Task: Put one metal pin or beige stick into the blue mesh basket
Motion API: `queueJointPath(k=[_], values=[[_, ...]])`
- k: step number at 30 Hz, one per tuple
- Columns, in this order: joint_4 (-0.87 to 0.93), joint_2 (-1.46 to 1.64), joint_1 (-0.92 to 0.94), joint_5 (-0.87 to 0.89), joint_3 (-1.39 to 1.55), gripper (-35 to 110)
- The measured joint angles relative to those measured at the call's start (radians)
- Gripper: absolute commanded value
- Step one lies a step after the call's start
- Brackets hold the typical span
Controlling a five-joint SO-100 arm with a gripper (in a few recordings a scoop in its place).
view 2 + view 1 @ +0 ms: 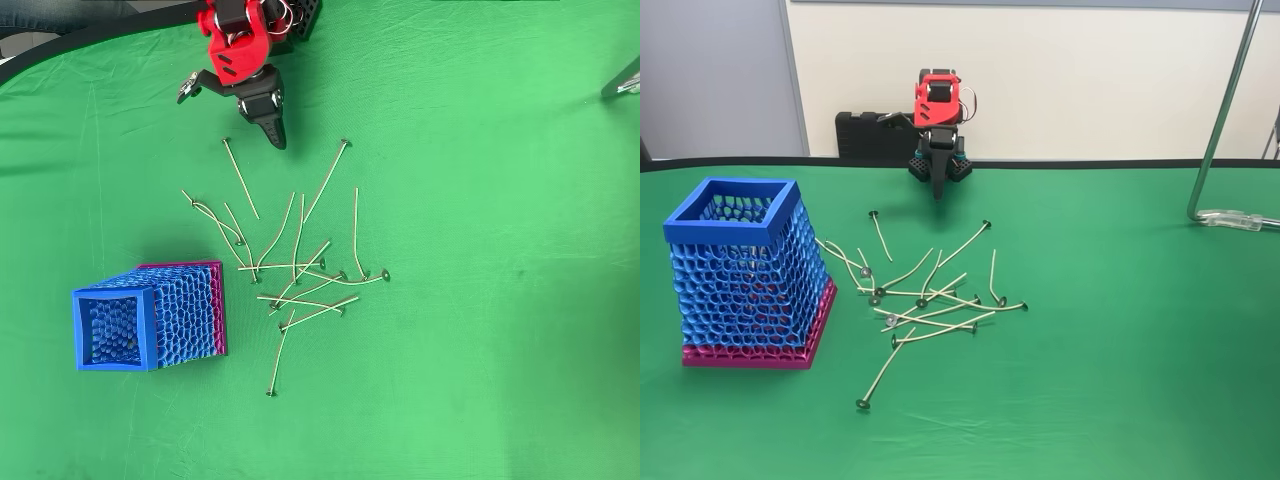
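A tall blue mesh basket (pixel 740 275) (pixel 150 318) with a magenta base is seen upright on the green surface (pixel 1120 340) (pixel 480 300). In the fixed view it occupies the left side; in the overhead view it lies at lower left, its open square rim facing up. No stick can be made out inside it through the mesh.

About a dozen thin beige sticks (pixel 930 300) (pixel 300 270) with small dark heads are scattered on the surface just to the right of the basket in both views, several of them crossed over one another. One stick (pixel 880 236) (pixel 240 178) lies apart from the heap, at the back and nearest the arm. Another stick (pixel 880 374) (pixel 280 352) lies at the near edge of the heap, to the right of the basket's base in the fixed view.

The red and black arm (pixel 937 100) (pixel 235 45) is placed at the back edge of the surface, well apart from the basket. Its gripper (pixel 938 190) (pixel 278 138) is pointed downward toward the surface, beyond the sticks and touching none. The dark fingers are seen brought together to a single tip, with nothing held between them.
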Motion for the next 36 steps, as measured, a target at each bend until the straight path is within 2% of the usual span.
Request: queueJointPath(k=[10, 19, 26, 36], values=[[0.179, -0.14, 0.011, -0.012, -0.264, 1], [0.442, -0.304, 0.086, -0.143, -0.563, 1], [0.512, -0.385, 0.19, -0.288, -0.629, 1], [0.52, -0.572, 0.402, -0.531, -0.655, 1]])
